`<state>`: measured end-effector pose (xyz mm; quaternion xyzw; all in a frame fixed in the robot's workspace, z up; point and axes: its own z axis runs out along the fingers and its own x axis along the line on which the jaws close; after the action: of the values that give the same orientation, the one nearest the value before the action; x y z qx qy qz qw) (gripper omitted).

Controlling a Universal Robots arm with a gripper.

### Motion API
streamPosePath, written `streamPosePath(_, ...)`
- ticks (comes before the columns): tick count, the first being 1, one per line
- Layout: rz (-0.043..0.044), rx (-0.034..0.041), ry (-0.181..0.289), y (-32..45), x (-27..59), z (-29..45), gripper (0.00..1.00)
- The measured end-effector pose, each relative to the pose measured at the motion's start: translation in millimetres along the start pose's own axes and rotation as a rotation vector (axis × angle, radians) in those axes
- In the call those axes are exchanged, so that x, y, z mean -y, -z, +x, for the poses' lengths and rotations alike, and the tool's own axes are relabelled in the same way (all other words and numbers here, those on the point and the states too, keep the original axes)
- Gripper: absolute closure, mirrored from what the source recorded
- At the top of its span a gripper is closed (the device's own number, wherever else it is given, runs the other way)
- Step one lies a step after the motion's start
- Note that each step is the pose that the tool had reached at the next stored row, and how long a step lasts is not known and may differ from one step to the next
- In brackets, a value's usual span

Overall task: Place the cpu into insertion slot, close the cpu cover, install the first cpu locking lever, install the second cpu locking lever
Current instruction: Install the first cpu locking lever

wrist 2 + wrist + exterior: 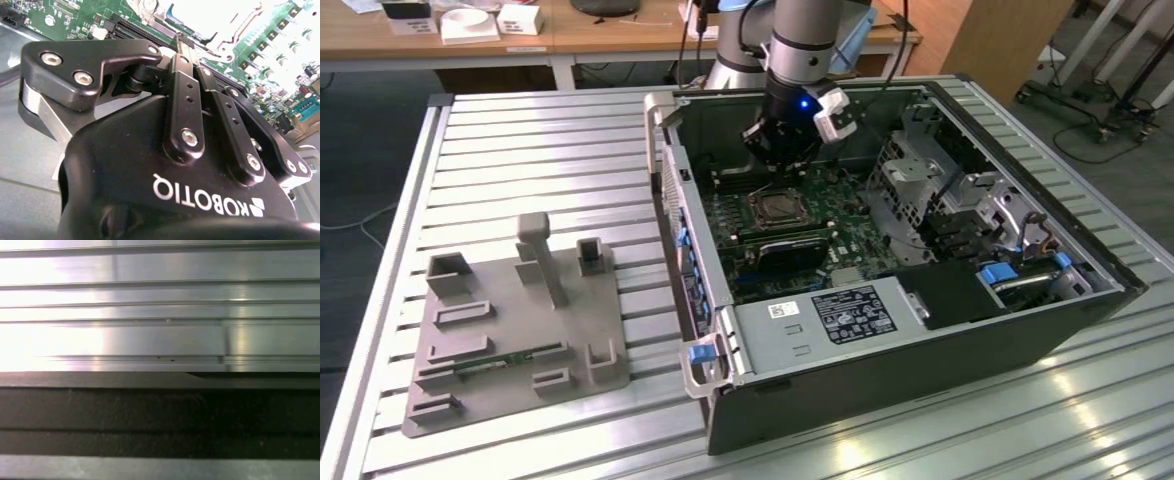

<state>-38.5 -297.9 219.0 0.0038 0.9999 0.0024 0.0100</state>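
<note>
Close-up in the second wrist view: the black gripper [184, 42] has its two fingers drawn together to a narrow tip. I can make out nothing between them. The tip points at bright silvery metal on the green motherboard [75, 15].

In the exterior view, an open computer case [854, 390] lies on its side on a slatted metal worktop [547, 130], towards the exterior view's right edge. It probably lies this way so that the board faces up and the arm [801, 40] can reach straight down into it.

The gripper hangs inside the case, just above the far edge of the socket [811, 215], near the middle of the board. The cpu [781, 208] appears to be the dull grey square seated in that socket. The cpu cover [758, 200] is the silvery frame around it, but I cannot tell whether it lies fully flat. Pinched fingers would suit pressing a thin part.

A grey fixture block [507, 330] with upright pockets sits near the worktop's near corner on the exterior view's left, well apart from the case.
</note>
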Motion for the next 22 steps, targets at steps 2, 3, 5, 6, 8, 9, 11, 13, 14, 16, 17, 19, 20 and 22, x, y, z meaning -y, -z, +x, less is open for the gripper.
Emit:
streamPosePath(2,-0.0003,0.0000,0.002,0.0,-0.1,-0.2,0.90)
streamPosePath(3,-0.0004,0.0000,0.002,-0.1,-0.1,-0.2,0.90)
streamPosePath(5,-0.0006,-0.0001,0.003,-0.2,-0.2,-0.3,0.90)
streamPosePath(6,-0.0011,-0.0002,0.003,-0.2,-0.2,-0.3,0.90)
streamPosePath(8,-0.0028,-0.0001,0.003,-0.3,-0.3,-0.3,0.90)
streamPosePath(9,-0.0031,0.0000,0.003,-0.3,-0.3,-0.3,0.90)
streamPosePath(11,-0.0032,-0.0001,0.003,-0.3,-0.3,-0.3,0.90)
streamPosePath(13,-0.0033,-0.0001,0.003,-0.3,-0.3,-0.3,0.90)
streamPosePath(14,-0.0033,-0.0001,0.003,-0.3,-0.3,-0.3,0.90)
streamPosePath(16,-0.0033,-0.0001,0.003,-0.3,-0.3,-0.3,0.90)
streamPosePath(17,-0.0034,-0.0001,0.003,-0.3,-0.3,-0.2,0.90)
streamPosePath(19,-0.0044,-0.0002,0.003,-0.2,-0.2,-0.1,0.90)
streamPosePath(20,-0.0057,-0.0002,0.003,-0.2,-0.2,0.0,0.90)
streamPosePath(22,-0.0093,-0.0001,0.003,0.3,-0.3,0.0,0.90)
